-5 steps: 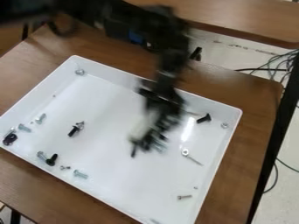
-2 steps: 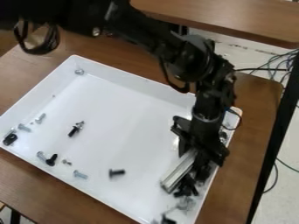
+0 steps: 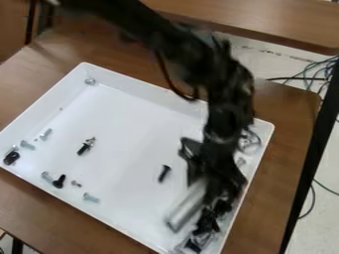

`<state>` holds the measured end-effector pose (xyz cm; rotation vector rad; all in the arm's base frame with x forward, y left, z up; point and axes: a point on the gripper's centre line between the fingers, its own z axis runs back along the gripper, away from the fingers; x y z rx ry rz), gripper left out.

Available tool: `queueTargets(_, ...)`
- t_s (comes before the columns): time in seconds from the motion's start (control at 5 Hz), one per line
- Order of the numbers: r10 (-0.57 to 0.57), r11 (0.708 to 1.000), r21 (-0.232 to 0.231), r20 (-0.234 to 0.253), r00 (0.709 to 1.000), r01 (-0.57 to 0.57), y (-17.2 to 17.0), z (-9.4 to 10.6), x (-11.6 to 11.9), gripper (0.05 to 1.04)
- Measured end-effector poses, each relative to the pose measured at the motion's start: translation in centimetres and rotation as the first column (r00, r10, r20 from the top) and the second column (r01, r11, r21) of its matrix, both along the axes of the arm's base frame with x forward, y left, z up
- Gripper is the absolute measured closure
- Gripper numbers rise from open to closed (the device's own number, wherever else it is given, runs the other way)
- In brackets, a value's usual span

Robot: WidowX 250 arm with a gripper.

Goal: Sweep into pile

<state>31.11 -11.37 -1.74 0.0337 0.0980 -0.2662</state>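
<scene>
The desk (image 3: 286,168) carries a white tray (image 3: 136,111), and every loose part that the robot has to gather lies inside its walls. The black arm (image 3: 222,94) hangs over the tray's right side, and the step in hand looks to be the sweep itself, probably about midway, with the parts too scattered to count as one pile. At its end the tool (image 3: 210,206) is low in the near right part of the tray; whether it is open or closed cannot be told, nor whether it grips the pale bar (image 3: 186,207) slanting just beside it. Close by, at the near right corner, sits a dark clump of hardware (image 3: 193,245), likely the start of a pile.

Of the single pieces, a black screw (image 3: 164,173) lies apart, between the bar and the middle of the tray, and seems the handiest to take in next. A dark screw cluster (image 3: 85,147) lies farther left, and another black screw (image 3: 59,181) is near the front wall. Silver bolts (image 3: 91,198) are strewn about the left half, and a small screw (image 3: 76,183) lies among them. The next move calls for a low, steady pass from that far side toward the corner, gentle enough that the smallest bits do not slip past
</scene>
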Motion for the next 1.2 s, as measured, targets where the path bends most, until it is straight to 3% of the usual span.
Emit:
queueTargets(0.2, 0.112, 0.993, 0.018, 0.08, 0.991, -0.114, 5.2, 3.4, 2.1, 0.721)
queueTargets(0.4, 0.186, 0.98, 0.062, 0.055, 0.981, -0.189, 9.8, 4.0, 2.2, 0.721)
queueTargets(0.6, 0.097, 0.985, 0.142, 0.007, 0.995, -0.097, 14.5, 4.1, 2.8, 0.721)
queueTargets(0.8, -0.123, 0.979, 0.153, -0.075, 0.99, 0.133, 18.7, 1.2, 3.4, 0.721)
queueTargets(1.0, -0.297, 0.935, 0.168, -0.105, 0.949, 0.312, 23.0, -0.4, 5.0, 0.721)
queueTargets(1.2, -0.369, 0.914, 0.131, -0.121, 0.921, 0.384, 26.2, -2.2, 5.3, 0.721)
